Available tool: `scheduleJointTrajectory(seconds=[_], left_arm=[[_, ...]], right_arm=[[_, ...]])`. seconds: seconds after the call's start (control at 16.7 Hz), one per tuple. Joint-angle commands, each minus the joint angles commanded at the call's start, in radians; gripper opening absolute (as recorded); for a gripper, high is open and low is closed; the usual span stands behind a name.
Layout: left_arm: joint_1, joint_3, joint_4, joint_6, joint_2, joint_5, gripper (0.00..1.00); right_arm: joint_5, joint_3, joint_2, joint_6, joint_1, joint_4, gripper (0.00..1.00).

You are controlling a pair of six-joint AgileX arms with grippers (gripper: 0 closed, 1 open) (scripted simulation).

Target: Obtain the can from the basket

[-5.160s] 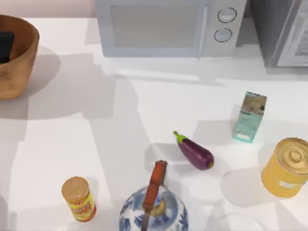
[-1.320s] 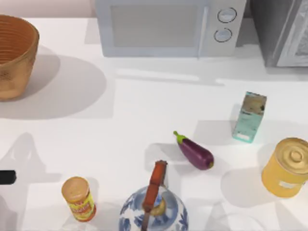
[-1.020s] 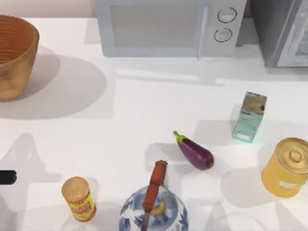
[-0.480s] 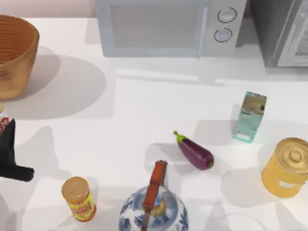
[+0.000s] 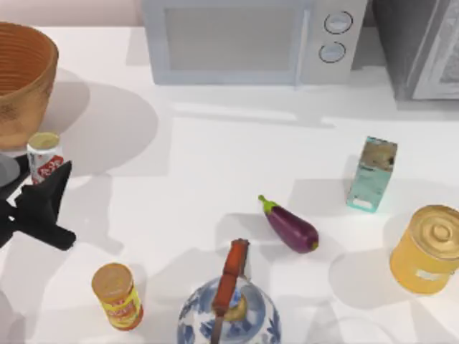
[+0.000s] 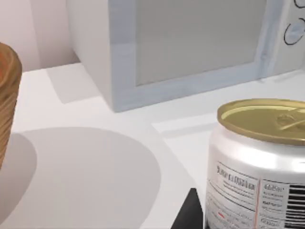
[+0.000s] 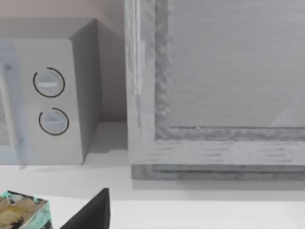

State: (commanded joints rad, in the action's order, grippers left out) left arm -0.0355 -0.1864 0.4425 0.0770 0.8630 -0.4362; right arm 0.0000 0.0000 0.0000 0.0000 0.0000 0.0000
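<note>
Now left hand (image 5: 44,188) (lower-left earlier) carries the can (image 5: 44,155) beside the basket (image 5: 25,79).

You're looking down on a white table (image 5: 215,158) crossed by soft grey shadows, with a pale pinkish wall (image 5: 72,11) along the frame's upper left edge.

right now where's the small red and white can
In the top view the can is at the table's left edge, outside and just in front of the basket, held in the left gripper.
</note>
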Motion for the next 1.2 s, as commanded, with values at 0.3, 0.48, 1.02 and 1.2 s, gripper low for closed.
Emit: scheduleJointTrajectory(seconds=[0.3,0.48,1.02,1.2], left_arm=[[-0.014,-0.090,0.146,0.016,0.267,-0.142,0.00],[-0.023,-0.150,0.234,0.024,0.419,-0.226,0.00],[-0.050,-0.344,0.490,0.035,0.833,-0.481,0.00],[-0.058,-0.406,0.566,0.035,0.959,-0.567,0.00]], right_arm=[[0.000,0.000,0.000,0.000,0.000,0.000,1.00],[0.000,0.000,0.000,0.000,0.000,0.000,1.00],[0.000,0.000,0.000,0.000,0.000,0.000,1.00],[0.000,0.000,0.000,0.000,0.000,0.000,1.00]])
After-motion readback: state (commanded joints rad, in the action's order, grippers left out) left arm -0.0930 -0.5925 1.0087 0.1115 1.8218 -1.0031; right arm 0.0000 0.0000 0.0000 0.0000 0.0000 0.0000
